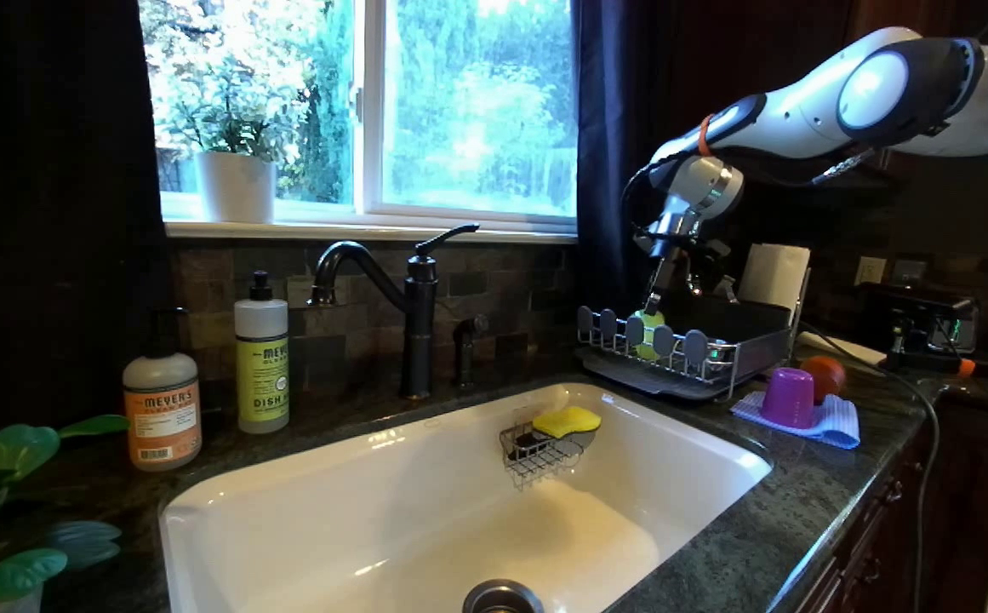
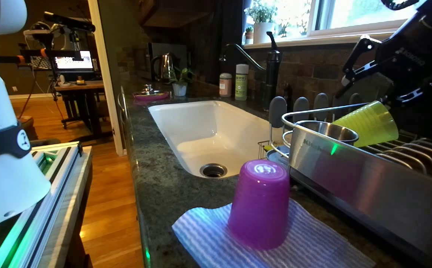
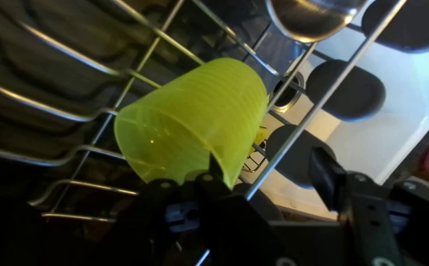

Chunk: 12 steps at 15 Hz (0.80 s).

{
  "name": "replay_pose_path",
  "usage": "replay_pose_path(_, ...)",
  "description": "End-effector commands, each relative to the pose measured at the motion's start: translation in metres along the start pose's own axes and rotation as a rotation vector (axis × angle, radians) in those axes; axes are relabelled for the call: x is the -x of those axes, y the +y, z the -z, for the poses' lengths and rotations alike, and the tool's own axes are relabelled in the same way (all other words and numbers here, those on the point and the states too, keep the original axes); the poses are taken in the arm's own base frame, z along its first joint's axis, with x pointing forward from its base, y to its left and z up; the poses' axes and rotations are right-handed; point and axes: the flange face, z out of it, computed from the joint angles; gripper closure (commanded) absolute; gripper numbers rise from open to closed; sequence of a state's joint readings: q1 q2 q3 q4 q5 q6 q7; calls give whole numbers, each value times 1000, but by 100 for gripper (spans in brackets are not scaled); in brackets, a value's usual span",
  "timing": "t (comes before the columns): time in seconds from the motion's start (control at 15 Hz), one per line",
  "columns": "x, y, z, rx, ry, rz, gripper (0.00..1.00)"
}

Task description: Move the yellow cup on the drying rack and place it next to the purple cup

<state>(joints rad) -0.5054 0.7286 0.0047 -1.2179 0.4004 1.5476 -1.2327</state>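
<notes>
Dark stone counter (image 2: 156, 208) by a bright window (image 1: 476, 111) — the gripper (image 3: 267, 162) stands spread at the drying rack (image 2: 372, 193).
One fingertip (image 3: 214, 188) reaches the mouth of the yellow cup (image 3: 207, 111) — whether it touches, I cannot tell. Between the other finger (image 3: 327, 179) and the cup, in the wrist view, show the rack's wire rail (image 3: 308, 120) and a grey paddle (image 3: 296, 159). The yellow cup lies tipped over in the rack, a steel vessel (image 2: 323, 130) near its base. Outside the rack, the purple cup (image 2: 260, 208) stands mouth-down on striped cloth (image 2: 201, 223), a reddish round thing (image 1: 825, 377) near it; then the white sink (image 1: 315, 511).
</notes>
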Motion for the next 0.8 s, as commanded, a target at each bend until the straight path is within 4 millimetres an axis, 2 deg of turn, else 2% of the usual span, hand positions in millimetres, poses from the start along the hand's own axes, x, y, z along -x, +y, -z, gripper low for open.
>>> replay_pose_path(0.0, 2, -3, 13, -37, 22, -42, 69)
replay_pose_path(0.2, 3, -3, 12, -29, 20, -66, 94)
replay_pose_path(0.27, 3, -2, 10, -24, 14, -73, 99)
replay_pose_path(0.53, 4, -2, 5, -8, -11, -93, 99)
replay_pose_path(0.67, 3, -9, 21, 12, -1, -77, 99)
replay_pose_path(0.73, 3, -19, 41, 43, 24, -41, 99)
